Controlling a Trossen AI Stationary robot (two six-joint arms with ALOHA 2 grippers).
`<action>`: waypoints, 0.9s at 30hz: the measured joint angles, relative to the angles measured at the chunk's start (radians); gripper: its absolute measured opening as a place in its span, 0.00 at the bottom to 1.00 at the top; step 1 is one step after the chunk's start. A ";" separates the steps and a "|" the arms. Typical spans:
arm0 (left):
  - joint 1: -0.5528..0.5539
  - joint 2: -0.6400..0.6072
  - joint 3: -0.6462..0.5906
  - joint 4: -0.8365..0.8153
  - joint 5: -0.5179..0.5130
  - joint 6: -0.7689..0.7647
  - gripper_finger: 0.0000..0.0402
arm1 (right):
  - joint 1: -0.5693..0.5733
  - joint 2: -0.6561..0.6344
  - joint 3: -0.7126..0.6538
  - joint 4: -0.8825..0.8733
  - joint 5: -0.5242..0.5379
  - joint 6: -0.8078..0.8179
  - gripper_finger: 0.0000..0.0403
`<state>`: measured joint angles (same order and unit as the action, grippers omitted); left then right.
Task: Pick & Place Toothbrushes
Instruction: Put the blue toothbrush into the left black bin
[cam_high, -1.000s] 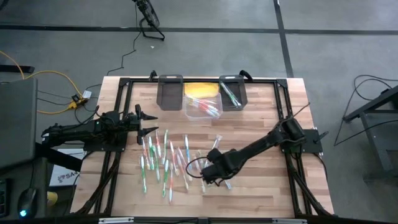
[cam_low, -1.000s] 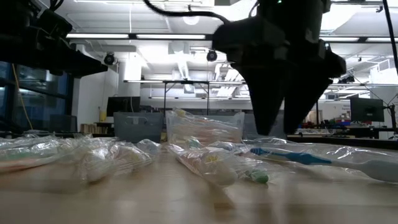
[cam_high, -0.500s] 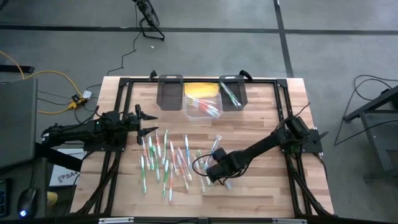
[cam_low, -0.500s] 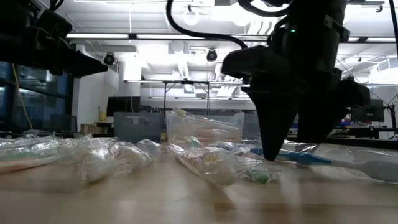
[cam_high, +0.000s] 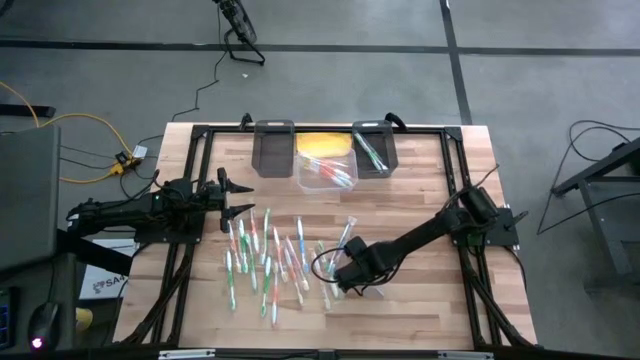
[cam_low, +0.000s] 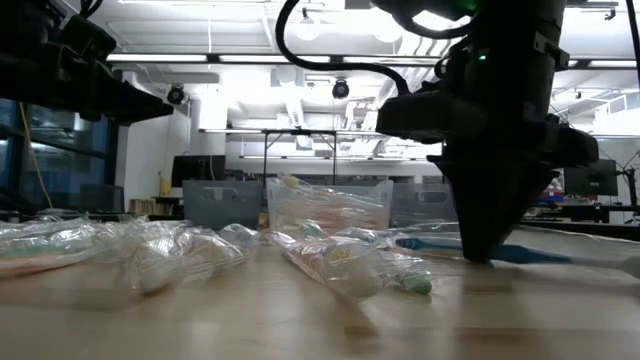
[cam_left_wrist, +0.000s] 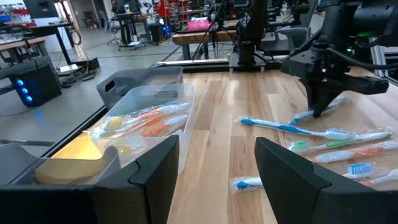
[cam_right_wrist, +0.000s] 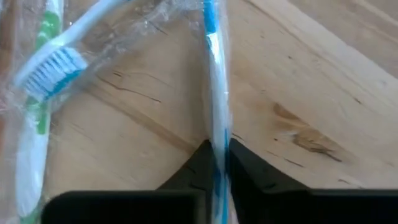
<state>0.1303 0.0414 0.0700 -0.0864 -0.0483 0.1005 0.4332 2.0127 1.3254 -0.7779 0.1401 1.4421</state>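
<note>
One blue toothbrush (cam_right_wrist: 214, 93) flat, long axis running straight from right claw (cam_right_wrist: 216, 163), pinched; left claw (cam_high: 232, 198) agape.

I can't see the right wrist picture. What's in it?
The right gripper has its two dark fingertips closed on a blue-and-white toothbrush in clear wrap, lying on the wooden table. Beside it lies another wrapped toothbrush, bristles showing.

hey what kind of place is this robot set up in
Most likely a robotics lab or workshop. The wooden table sits on a bare grey floor with loose cables, the low view shows an open hall with ceiling strip lights and benches, and the left wrist view shows more equipment racks behind it.
</note>
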 joint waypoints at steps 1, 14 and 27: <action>0.000 0.000 0.000 0.000 0.000 0.000 0.51 | -0.001 -0.009 -0.001 -0.012 -0.004 -0.003 0.04; 0.000 0.000 0.000 -0.003 0.000 0.000 0.51 | -0.097 -0.331 0.000 -0.414 0.137 -0.059 0.03; 0.000 0.000 0.000 -0.005 0.000 -0.001 0.51 | -0.279 -0.368 0.000 -0.279 0.357 -0.451 0.03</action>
<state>0.1303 0.0414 0.0700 -0.0914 -0.0483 0.0998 0.1540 1.6451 1.3251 -1.0564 0.4972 0.9914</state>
